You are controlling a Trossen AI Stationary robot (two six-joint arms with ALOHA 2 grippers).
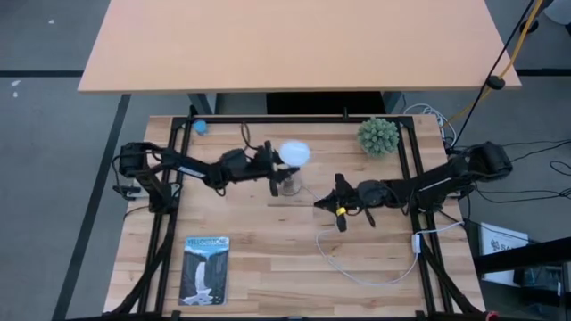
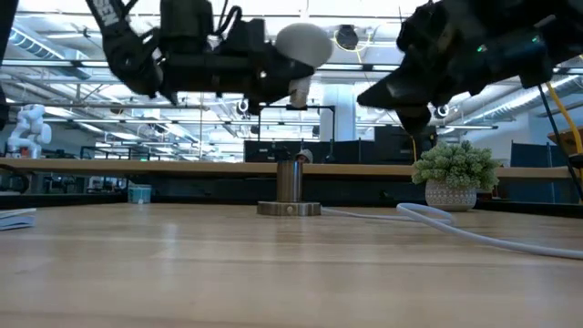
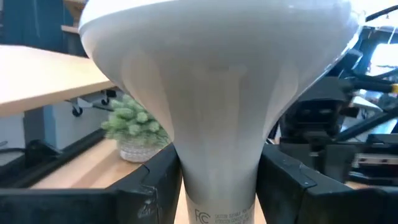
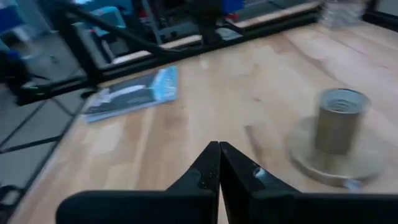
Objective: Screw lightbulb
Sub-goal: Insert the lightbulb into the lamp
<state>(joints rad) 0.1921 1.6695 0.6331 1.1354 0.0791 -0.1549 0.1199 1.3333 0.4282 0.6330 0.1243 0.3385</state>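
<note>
Left pincer [image 2: 290, 84] grips lightbulb [image 2: 302, 44] by its neck, held above the socket [image 2: 290, 179] on the bench [image 1: 268, 259]. Right pincer [image 4: 219, 163] clenched empty, near. Risk: off-axis descent cross-threads or tips the socket.

The lightbulb [image 2: 303, 53] is white, with a round frosted globe that narrows like a cone to its base. It stands upright, globe up, in the air directly above the socket [image 2: 289, 187], not touching it.
</note>
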